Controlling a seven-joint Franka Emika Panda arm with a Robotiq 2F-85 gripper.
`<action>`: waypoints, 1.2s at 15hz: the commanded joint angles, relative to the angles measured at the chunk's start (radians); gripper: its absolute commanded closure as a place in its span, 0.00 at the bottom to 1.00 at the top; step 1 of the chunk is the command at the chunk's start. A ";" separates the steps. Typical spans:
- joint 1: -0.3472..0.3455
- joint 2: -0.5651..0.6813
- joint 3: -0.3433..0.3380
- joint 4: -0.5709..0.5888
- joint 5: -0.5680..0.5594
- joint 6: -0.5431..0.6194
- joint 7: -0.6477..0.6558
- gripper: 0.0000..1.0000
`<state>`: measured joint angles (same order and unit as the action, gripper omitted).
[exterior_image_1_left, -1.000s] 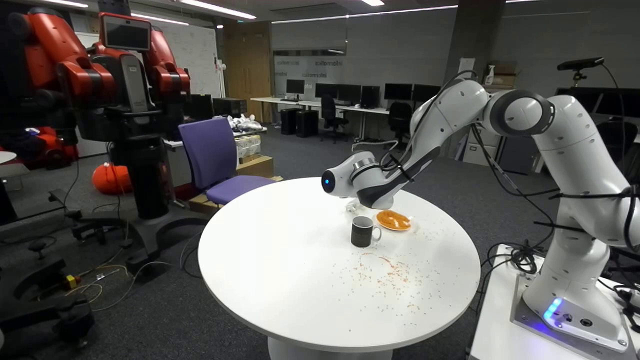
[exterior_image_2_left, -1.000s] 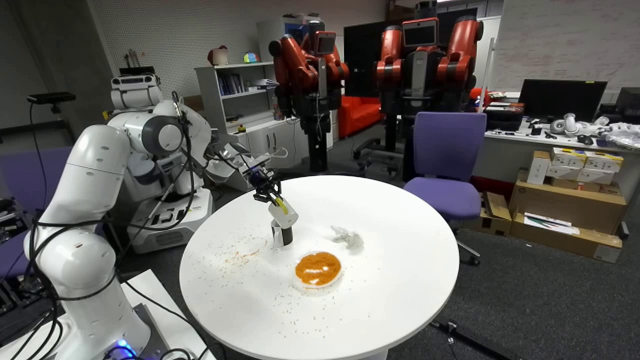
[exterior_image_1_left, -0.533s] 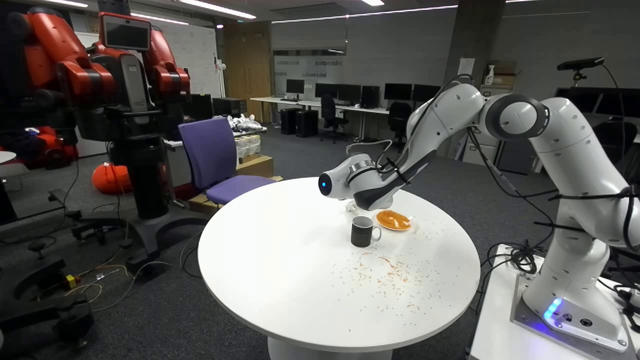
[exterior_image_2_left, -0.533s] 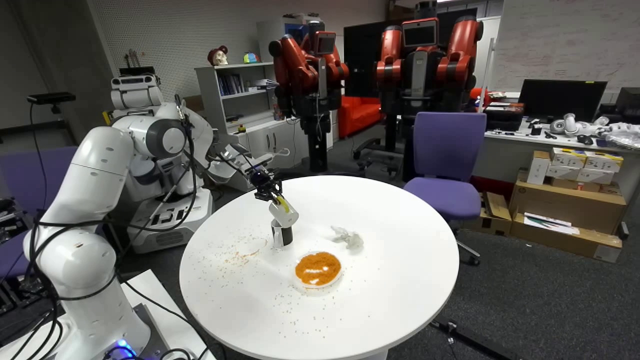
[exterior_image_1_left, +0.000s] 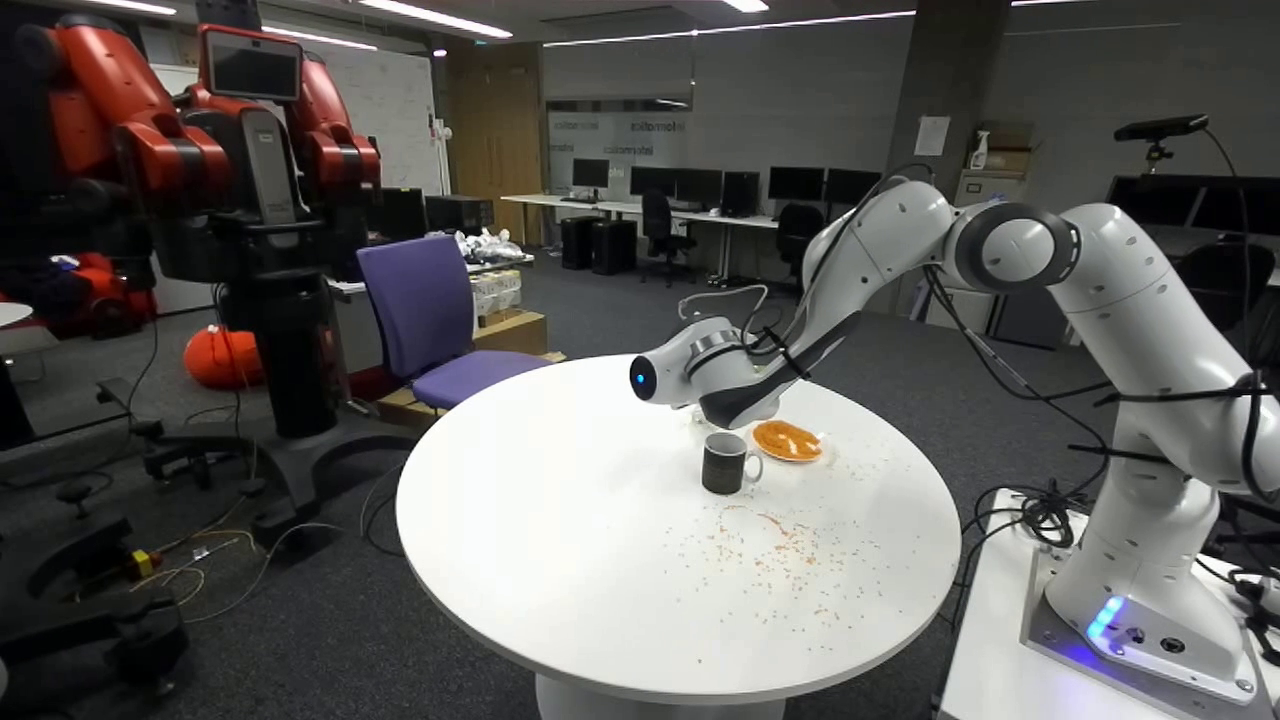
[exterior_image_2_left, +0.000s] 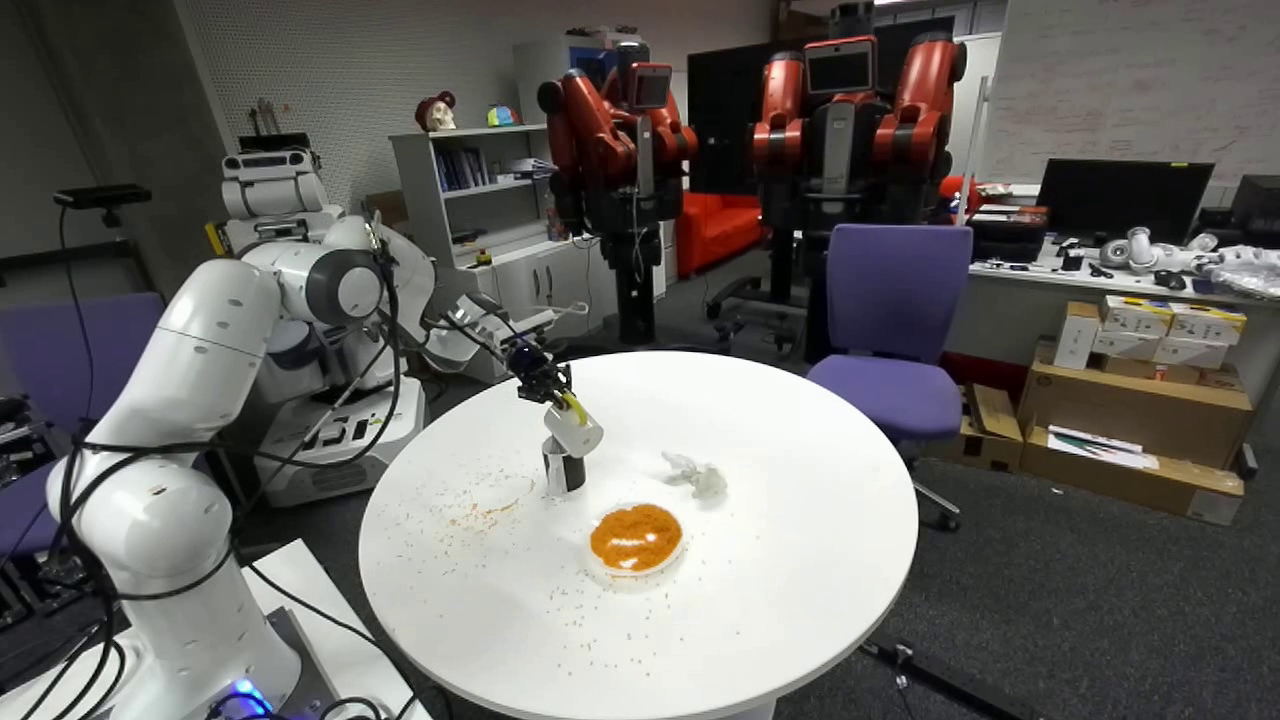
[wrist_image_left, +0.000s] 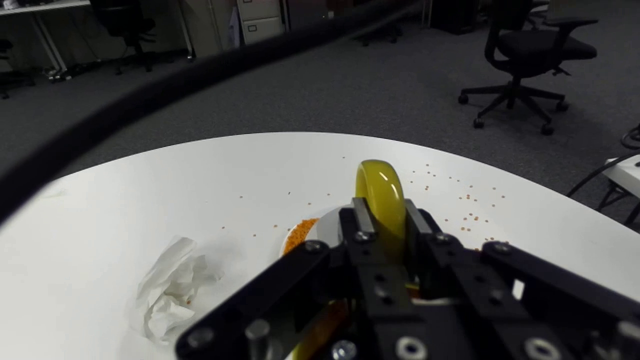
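Note:
A white mug (exterior_image_2_left: 575, 431) with a yellow handle (wrist_image_left: 382, 187) hangs tilted, and my gripper (wrist_image_left: 389, 217) is shut on that handle, one finger on each side. Its yellow inner rim and something orange show low in the wrist view, partly behind the fingers. In an exterior view the mug overlaps the top of a dark mug (exterior_image_2_left: 570, 472) standing upright on the table; I cannot tell whether they touch. The arm hides the held mug in the exterior view where the dark mug (exterior_image_1_left: 723, 465) shows whole. Close by lies a plate of orange grains (exterior_image_2_left: 637, 538).
Crumpled white tissue (exterior_image_2_left: 697, 477) lies beside the plate, also seen in the wrist view as tissue (wrist_image_left: 172, 295). Loose grains (exterior_image_1_left: 780, 545) are scattered over the round white table (exterior_image_1_left: 560, 560). A purple chair (exterior_image_2_left: 890, 395) stands at the table's edge.
The arm has come down a little and shifted slightly farther over the table, carrying the white mug with it. The dark mug, plate and tissue have stayed put.

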<state>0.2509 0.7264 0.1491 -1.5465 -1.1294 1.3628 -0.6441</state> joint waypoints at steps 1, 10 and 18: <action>0.022 0.040 -0.007 0.075 -0.036 -0.078 -0.082 0.95; 0.059 0.096 -0.014 0.136 -0.074 -0.153 -0.184 0.95; 0.071 0.127 -0.012 0.128 -0.124 -0.179 -0.245 0.95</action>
<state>0.3038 0.8387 0.1490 -1.4459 -1.2116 1.2416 -0.8336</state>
